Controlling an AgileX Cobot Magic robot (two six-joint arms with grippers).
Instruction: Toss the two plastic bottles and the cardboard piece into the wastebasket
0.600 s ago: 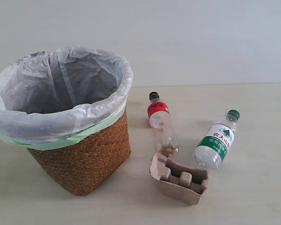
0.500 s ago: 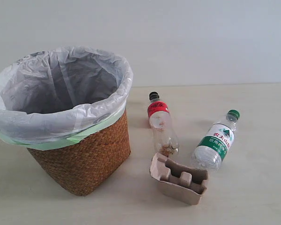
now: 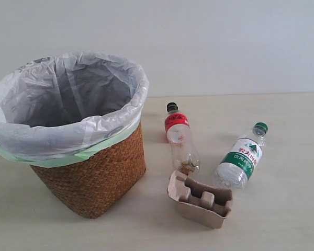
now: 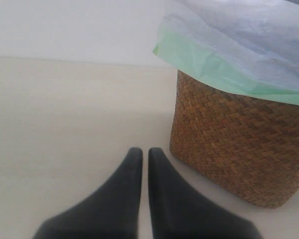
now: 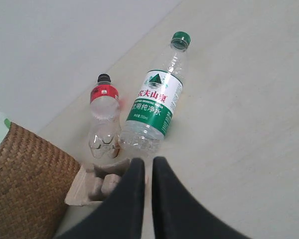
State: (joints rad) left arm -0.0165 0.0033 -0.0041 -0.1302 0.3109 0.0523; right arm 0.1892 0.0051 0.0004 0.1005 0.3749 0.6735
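Observation:
The wicker wastebasket (image 3: 94, 172) with its white bag stands at the left, empty as far as I see. To its right lie the black-capped, red-labelled bottle (image 3: 180, 138) and the green-capped bottle (image 3: 240, 157), with the tan cardboard piece (image 3: 201, 198) in front of them. Neither gripper appears in the exterior view. My left gripper (image 4: 145, 152) is shut on nothing, beside the wastebasket (image 4: 239, 144). My right gripper (image 5: 148, 162) is shut and empty, well short of the cardboard piece (image 5: 97, 181), the green-capped bottle (image 5: 154, 107) and the black-capped bottle (image 5: 104, 119).
The pale wooden table (image 3: 282, 209) runs back to a plain white wall (image 3: 225, 42). The wastebasket (image 5: 25, 184) sits close beside the cardboard piece in the right wrist view.

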